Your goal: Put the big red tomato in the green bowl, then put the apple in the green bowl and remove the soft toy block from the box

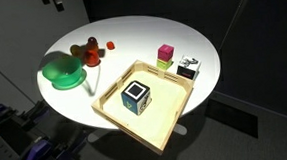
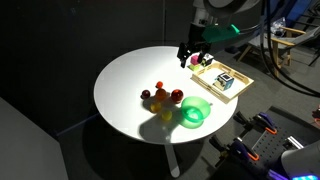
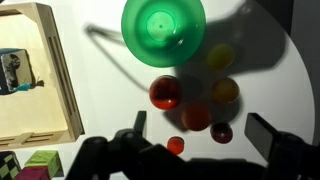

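Nearest my wrist camera the gripper (image 3: 199, 124) hangs spread to its widest, holding nothing, above the fruit cluster (image 3: 196, 116). I judge it is lining up on the big red tomato (image 3: 165, 93), which rests on the table (image 3: 110, 100) just beside the green bowl (image 3: 128, 28). To its right lies the apple (image 3: 226, 90), also outside the bowl. Off left, the soft toy block (image 1: 135, 94) sits inside the box (image 1: 114, 120), awaiting the last step. No brand or writing is legible; its top face shows only a dark square.
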`<state>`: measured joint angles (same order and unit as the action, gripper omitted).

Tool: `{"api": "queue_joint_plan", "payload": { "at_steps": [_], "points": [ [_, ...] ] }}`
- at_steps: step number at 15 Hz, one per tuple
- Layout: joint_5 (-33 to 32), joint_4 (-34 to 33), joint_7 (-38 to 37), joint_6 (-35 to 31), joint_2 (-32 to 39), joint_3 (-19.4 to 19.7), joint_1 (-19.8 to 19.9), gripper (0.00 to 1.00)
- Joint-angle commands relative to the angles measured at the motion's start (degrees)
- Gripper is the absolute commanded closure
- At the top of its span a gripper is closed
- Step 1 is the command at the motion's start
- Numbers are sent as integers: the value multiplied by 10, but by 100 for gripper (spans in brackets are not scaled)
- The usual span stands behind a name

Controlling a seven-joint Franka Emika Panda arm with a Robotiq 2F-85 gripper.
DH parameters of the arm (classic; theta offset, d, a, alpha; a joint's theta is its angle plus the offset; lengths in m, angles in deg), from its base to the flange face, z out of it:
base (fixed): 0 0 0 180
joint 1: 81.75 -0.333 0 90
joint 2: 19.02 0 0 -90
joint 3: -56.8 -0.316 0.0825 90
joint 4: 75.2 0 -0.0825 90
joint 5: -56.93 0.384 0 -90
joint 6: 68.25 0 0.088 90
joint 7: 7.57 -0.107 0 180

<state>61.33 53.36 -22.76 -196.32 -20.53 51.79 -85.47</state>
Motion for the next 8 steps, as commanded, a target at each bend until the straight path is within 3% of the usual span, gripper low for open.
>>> {"api": "queue_joint_plan", "payload": {
  "at_steps": [1, 8],
  "points": [
    [-28, -28, 3, -31, 49, 9, 3, 0],
    [-53, -71, 6, -44, 127, 30, 1, 0]
  ]
}}
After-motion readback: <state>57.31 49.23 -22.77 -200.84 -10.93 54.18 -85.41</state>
